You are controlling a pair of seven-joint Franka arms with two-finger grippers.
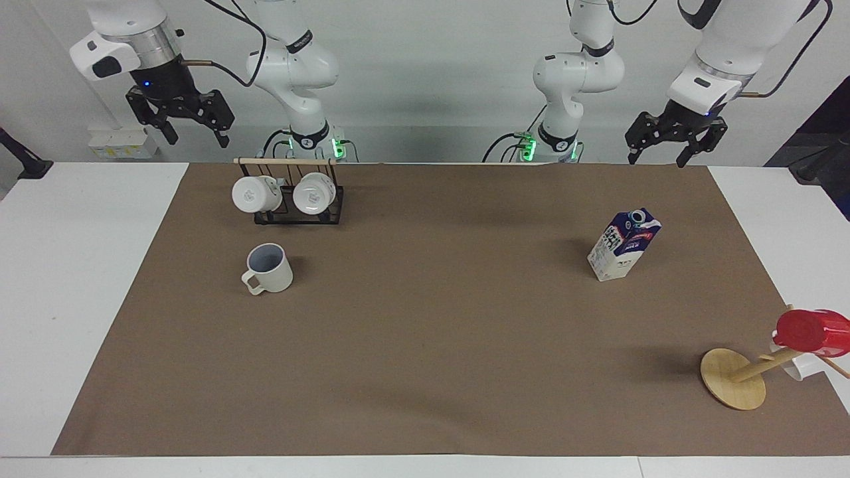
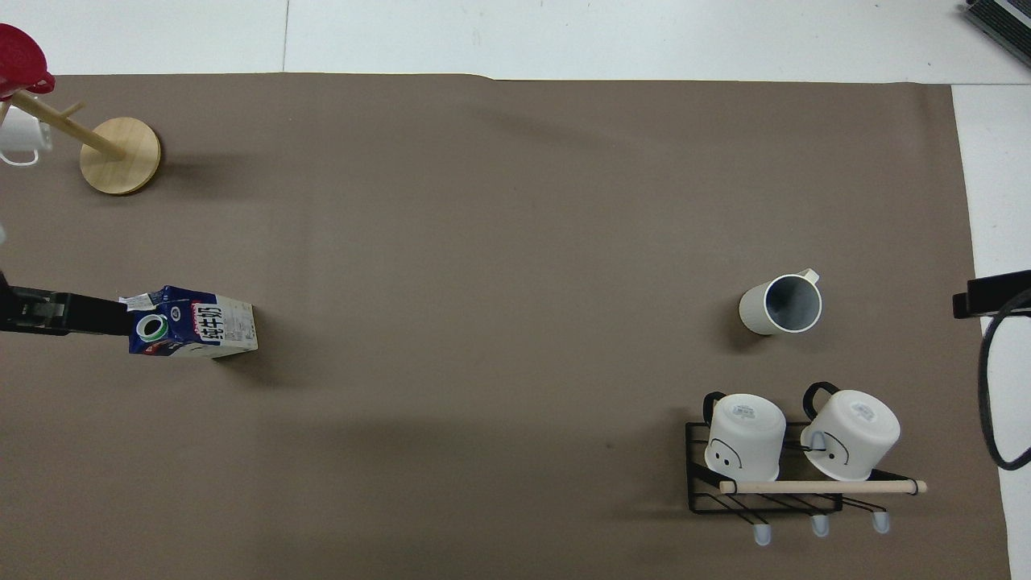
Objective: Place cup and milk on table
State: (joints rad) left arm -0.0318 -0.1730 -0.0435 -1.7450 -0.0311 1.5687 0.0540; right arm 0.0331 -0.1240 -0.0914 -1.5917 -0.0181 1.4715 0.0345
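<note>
The cream cup (image 1: 267,269) (image 2: 783,304) stands upright on the brown sheet of the table (image 1: 438,345), toward the right arm's end, its handle pointing away from the robots. The milk (image 1: 624,244) (image 2: 197,322), a white carton with a dark blue top, stands upright toward the left arm's end. My right gripper (image 1: 199,137) hangs open high above the right arm's end of the table, with nothing in it. My left gripper (image 1: 657,159) hangs open and bare high above the milk. Both arms wait. Only dark edges of the grippers show in the overhead view.
A black wire rack (image 1: 299,216) (image 2: 701,491) with two white mugs stands between the cup and the robots. A wooden mug tree (image 1: 734,378) (image 2: 121,155) with a red cup (image 1: 813,332) (image 2: 20,60) and a white mug stands farther from the robots than the milk.
</note>
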